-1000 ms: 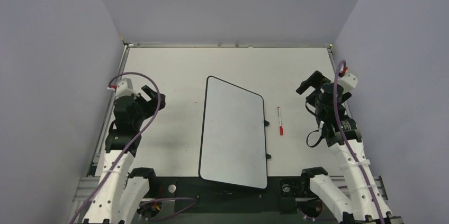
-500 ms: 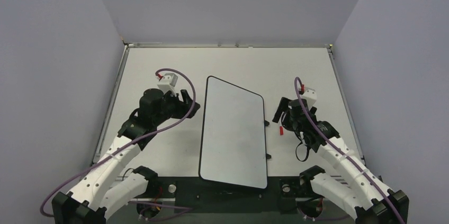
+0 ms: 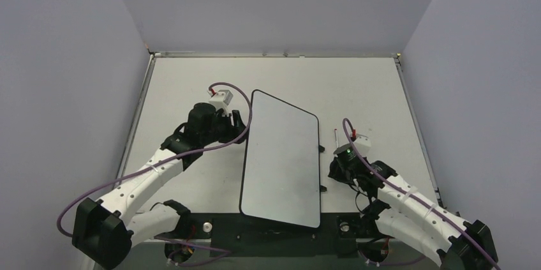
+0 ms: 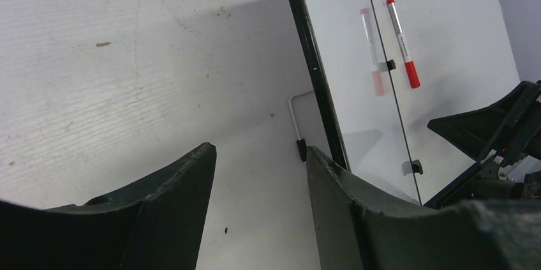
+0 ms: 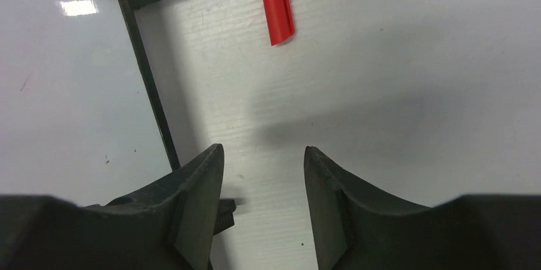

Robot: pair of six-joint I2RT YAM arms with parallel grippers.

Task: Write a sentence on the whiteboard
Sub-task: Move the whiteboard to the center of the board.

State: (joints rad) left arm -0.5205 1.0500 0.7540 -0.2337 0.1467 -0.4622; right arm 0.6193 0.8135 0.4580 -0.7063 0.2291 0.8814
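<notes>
Left fingers (image 4: 172,219), right fingers (image 5: 191,219) moved in beside whiteboard (image 3: 281,161); both parted, empty; board's long axis near-far.

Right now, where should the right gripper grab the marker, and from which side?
Mid-barrel, on the white part beyond the red cap, from straight overhead with the jaws across its width. The marker lies flat on the table beside the whiteboard. The right gripper is open, just short of the cap.

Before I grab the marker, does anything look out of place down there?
The whiteboard lies skewed on the table, not square to its edges, and its near end overhangs the front edge. It is blank. The marker lies beside it.
</notes>
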